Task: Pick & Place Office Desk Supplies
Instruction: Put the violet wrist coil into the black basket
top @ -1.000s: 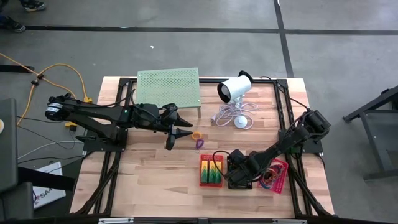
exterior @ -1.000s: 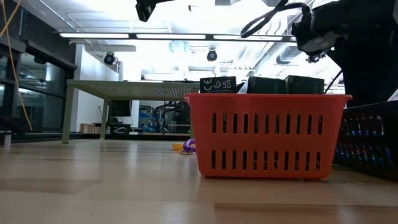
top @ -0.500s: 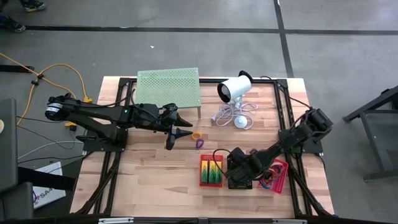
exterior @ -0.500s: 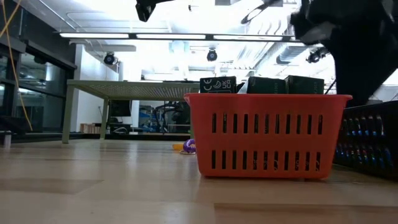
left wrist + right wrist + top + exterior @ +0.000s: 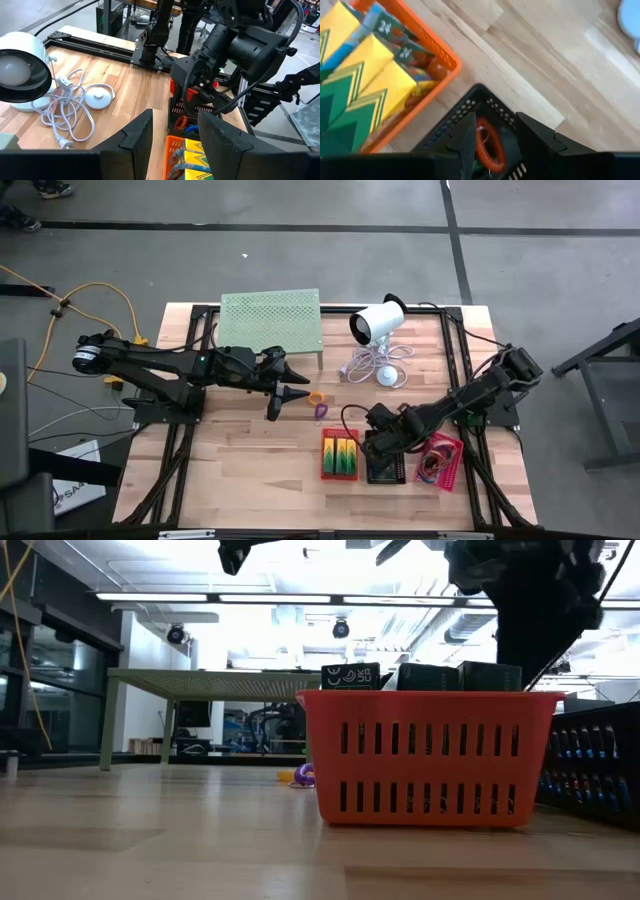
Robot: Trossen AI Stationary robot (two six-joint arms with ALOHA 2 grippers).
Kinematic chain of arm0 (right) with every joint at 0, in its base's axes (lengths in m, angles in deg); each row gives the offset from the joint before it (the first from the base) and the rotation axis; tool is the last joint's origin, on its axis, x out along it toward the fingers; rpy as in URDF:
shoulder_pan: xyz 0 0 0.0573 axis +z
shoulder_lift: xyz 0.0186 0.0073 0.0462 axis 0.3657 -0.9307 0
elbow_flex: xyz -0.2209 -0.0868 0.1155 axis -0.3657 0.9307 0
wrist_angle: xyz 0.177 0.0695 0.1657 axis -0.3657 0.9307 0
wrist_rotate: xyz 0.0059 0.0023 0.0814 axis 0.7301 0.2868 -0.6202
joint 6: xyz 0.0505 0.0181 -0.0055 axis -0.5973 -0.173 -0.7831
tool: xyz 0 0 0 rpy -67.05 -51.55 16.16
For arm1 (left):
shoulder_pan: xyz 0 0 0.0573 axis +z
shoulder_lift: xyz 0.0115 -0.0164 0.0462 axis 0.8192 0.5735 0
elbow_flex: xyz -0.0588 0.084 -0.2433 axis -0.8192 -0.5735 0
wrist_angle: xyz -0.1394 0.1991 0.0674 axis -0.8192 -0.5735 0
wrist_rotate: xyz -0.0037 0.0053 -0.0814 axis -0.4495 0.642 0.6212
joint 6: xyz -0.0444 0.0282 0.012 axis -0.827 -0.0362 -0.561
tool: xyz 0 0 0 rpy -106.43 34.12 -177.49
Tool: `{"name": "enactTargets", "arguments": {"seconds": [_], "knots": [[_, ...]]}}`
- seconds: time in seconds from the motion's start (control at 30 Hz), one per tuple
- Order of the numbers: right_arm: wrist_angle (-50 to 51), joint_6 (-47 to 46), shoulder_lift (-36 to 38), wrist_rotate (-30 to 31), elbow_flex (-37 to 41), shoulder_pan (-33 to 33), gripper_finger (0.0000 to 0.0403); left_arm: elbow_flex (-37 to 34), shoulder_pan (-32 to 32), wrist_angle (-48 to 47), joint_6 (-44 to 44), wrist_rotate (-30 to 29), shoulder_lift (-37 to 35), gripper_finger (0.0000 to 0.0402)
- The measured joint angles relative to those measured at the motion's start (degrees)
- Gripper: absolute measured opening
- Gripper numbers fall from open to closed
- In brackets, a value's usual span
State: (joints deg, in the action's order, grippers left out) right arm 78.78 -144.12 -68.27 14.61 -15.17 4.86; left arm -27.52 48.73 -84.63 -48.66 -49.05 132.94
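Two sets of jaws are mine. My right jaws hang parted and empty just above the black basket, an orange coil lying straight beneath them inside it. Beside them sits the red basket holding green and yellow packs; on their other side, the pink basket with coloured bands. My left jaws hover open, holding nothing, with small loops on the tabletop just ahead.
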Motion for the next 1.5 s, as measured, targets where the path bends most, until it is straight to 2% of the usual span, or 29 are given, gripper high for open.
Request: {"name": "enactTargets", "arguments": {"seconds": [0.37,0.8,1.1,1.5], "knots": [[-8.42,21.35,0.0,-0.51,0.0,-9.04,0.0126,0.0,-0.01,0.01,0.0,0.0,0.0,0.0152],[-23.06,48.34,-0.55,-7.26,0.0,-21.49,0.0126,0.0,0.0,0.01,0.0,-0.01,0.0,0.0152],[-26.12,53.38,-1.96,-12.5,0.09,-24.94,0.0126,0.0,-0.01,-0.03,0.0,0.01,0.0,0.0152],[-36.81,57.61,-10.81,-16.67,-0.08,-25.98,0.0126,0.0,0.01,1.02,0.0,0.01,0.04,0.0152]]}}
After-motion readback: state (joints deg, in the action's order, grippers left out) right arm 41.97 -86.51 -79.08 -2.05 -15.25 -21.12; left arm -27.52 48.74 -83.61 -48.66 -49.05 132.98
